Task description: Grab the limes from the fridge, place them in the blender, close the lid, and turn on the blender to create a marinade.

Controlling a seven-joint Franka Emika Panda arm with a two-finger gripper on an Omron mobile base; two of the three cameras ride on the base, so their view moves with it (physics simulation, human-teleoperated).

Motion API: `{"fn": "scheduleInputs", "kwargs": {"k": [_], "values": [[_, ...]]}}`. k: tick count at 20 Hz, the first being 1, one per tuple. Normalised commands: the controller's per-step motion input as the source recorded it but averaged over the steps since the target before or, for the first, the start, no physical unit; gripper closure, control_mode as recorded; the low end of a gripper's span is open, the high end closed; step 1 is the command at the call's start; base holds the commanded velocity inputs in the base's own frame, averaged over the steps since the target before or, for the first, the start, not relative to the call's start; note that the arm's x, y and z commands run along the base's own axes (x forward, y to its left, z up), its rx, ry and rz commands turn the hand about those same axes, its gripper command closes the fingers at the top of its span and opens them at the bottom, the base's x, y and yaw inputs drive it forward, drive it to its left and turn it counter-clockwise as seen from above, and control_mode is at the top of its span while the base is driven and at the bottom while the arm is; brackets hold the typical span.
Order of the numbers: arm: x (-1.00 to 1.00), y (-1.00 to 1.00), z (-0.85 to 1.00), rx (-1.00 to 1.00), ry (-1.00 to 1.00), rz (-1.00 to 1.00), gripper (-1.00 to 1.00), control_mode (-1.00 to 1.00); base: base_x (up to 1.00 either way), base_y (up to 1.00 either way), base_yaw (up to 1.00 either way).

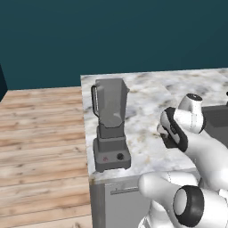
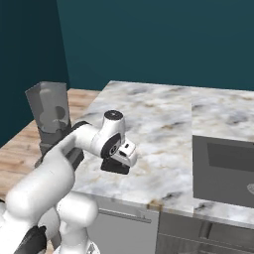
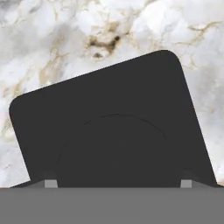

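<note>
- Left base view: blender (image 1: 110,129) upright at centre left, near the left edge of the marble counter (image 1: 147,107), red button and black knob on its dark base facing the camera, jar rim uncovered. White arm bent across the right half, wrist low over the counter at centre right, well apart from the blender. Wooden floor (image 1: 40,142) along the left side, teal wall on top.
- Right base view: blender at upper left, partly behind the arm. Hand pointing down at centre left, gripper (image 2: 115,165) right on top of the flat black lid (image 2: 113,167) lying on the counter. Dark sink basin (image 2: 223,171) at right.
- Hand view: lid (image 3: 109,122) as a rounded black square, tilted, covering most of the lower frame, marble above and beside it. Fingertips (image 3: 50,183) barely peeking at the bottom, near the lid's left and right edges; spread wide apart, not clearly pressing on the lid.
</note>
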Motion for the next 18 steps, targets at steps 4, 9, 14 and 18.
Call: {"fn": "scheduleInputs", "kwargs": {"k": [4,9,14,18], "values": [[-0.53,0.06,1.00,0.00,-0.11,0.00,1.00,-1.00,0.00,0.00,0.00],[-0.39,0.05,1.00,0.00,-0.10,0.00,1.00,-1.00,0.00,0.00,0.00],[-0.15,0.03,1.00,0.00,-0.04,0.00,1.00,-1.00,0.00,0.00,0.00],[-0.03,0.06,1.00,0.00,0.00,0.00,1.00,-1.00,0.00,0.00,0.00]]}}
